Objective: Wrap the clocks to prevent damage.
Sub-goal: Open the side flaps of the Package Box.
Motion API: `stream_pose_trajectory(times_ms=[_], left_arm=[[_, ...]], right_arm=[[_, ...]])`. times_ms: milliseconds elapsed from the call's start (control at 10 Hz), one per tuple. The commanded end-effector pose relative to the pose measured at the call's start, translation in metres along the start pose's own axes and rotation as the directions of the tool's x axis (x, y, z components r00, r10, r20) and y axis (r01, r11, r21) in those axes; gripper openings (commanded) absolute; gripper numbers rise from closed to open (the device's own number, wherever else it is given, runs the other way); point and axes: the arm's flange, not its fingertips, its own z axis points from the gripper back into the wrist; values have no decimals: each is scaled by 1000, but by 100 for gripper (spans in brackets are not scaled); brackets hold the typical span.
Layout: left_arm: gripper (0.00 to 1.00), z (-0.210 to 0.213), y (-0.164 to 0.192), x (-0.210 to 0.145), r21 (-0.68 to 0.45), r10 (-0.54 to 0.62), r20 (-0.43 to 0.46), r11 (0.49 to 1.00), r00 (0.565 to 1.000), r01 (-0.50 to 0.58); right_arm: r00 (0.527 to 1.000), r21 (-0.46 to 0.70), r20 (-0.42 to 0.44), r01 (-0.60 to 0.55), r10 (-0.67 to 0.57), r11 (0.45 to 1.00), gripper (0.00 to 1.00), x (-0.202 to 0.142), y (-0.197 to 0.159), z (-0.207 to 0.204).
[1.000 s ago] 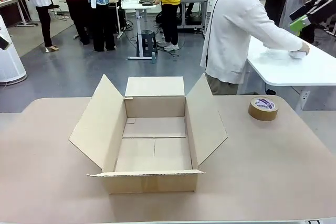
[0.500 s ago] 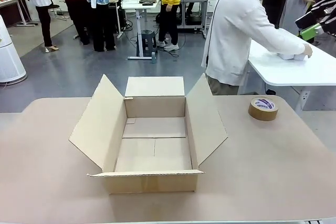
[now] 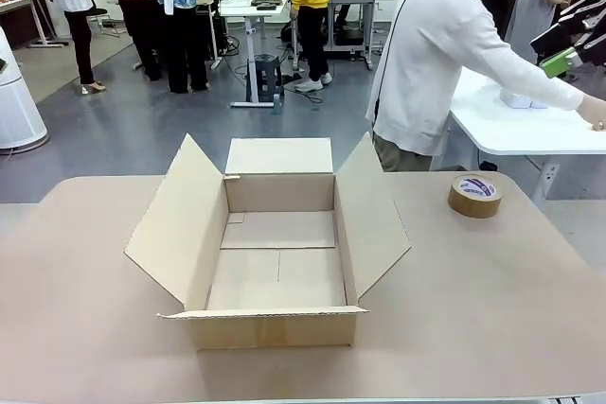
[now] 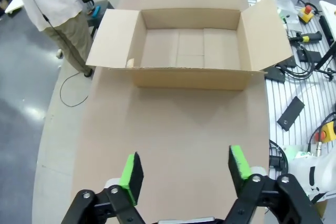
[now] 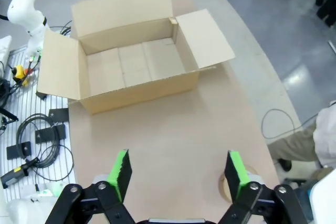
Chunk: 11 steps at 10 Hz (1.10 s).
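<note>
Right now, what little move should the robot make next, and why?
Probably just wait: the left gripper and right gripper are open and empty, the brown cardboard box holds nothing, and the person in white is reaching over another table.

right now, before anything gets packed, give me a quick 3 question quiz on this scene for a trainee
1. True or false: the cardboard box stands open and empty on the table.
2. Where is the brown tape roll? A) inside the box B) on the table, to the robot's right of the box C) on top of a box flap
3. Fill in: the left gripper has its jaws ____ and holds nothing.
Key: 1 true; 2 B; 3 open
</note>
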Motion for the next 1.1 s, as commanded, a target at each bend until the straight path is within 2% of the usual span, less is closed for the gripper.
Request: stream_pose_trajectory(times_ms=[0,200,300,400,500,1000], left_arm=[[0,-8,-8,-6,39,7,21,999,1000,-8],[0,-5,-6,-6,44,2,2,999,1000,-3],[14,-4,-6,-7,44,0,-6,999,1000,0],[5,-5,-9,-11,46,4,-9,999,1000,-3],[0,-4,-9,-12,46,4,-10,999,1000,-4],[0,-2,-9,-13,51,1,-23,999,1000,0]], right_arm=[[1000,-6,3,-11,11,1000,0,-5,-1,-6],[1000,-9,-9,-7,7,1000,0,-5,-1,-8],[1000,-9,-10,-9,9,1000,18,-5,-1,-8],[1000,-7,-18,-8,8,1000,7,-6,-1,-8],[1000,-9,-23,-7,7,1000,0,-5,-1,-8],[999,-20,-41,-8,7,1000,0,-2,1,-9]])
